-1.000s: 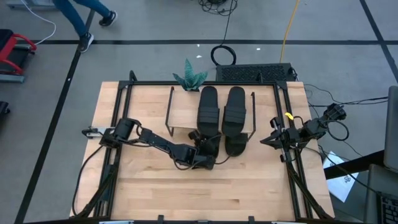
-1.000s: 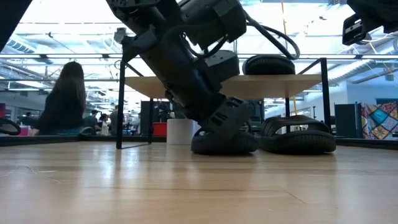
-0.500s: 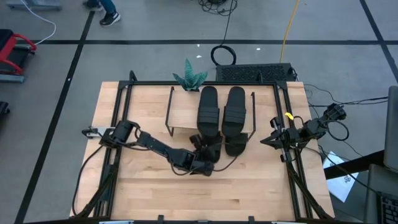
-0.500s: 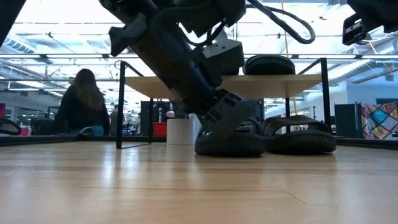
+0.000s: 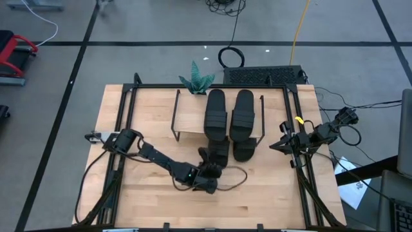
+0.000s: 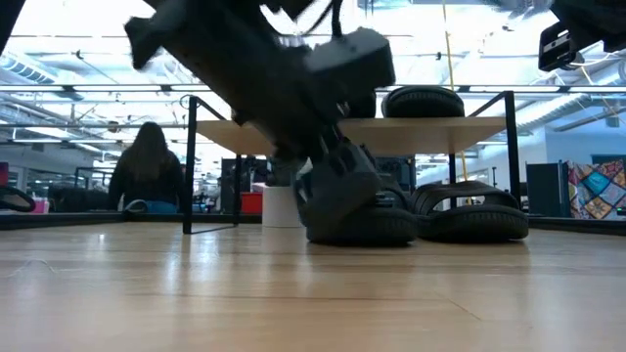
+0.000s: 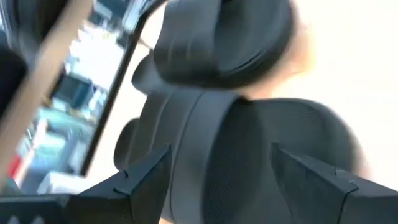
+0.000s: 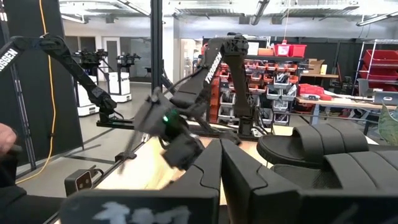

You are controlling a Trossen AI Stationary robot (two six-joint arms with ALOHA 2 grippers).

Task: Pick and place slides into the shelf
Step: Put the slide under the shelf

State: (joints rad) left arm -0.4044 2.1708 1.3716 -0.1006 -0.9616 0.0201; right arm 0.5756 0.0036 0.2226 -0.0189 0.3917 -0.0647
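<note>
Two black slides (image 5: 215, 111) (image 5: 243, 111) lie side by side on the top board of the shelf (image 5: 190, 119). Two more lie flat on the table below it, one (image 5: 219, 151) with its near end sticking out past the shelf's front, one (image 5: 243, 151) to its right. My left gripper (image 5: 211, 171) is open just on the near side of the left lower slide (image 7: 273, 149). Its fingers point at the slide's near end, and I see no touch. My right gripper (image 5: 281, 145) waits shut at the table's right edge.
A green paper plant (image 5: 196, 80) stands behind the shelf at the far edge. A thin cable (image 5: 235, 173) loops in the air beside my left gripper. Black frame rails (image 5: 122, 129) run along both sides. Bare wood (image 5: 257, 200) stretches toward the near edge.
My left gripper has opened and let go of the left lower slide, then drawn back toward the table's near edge. The slide stays flat on the table under the shelf's front.
</note>
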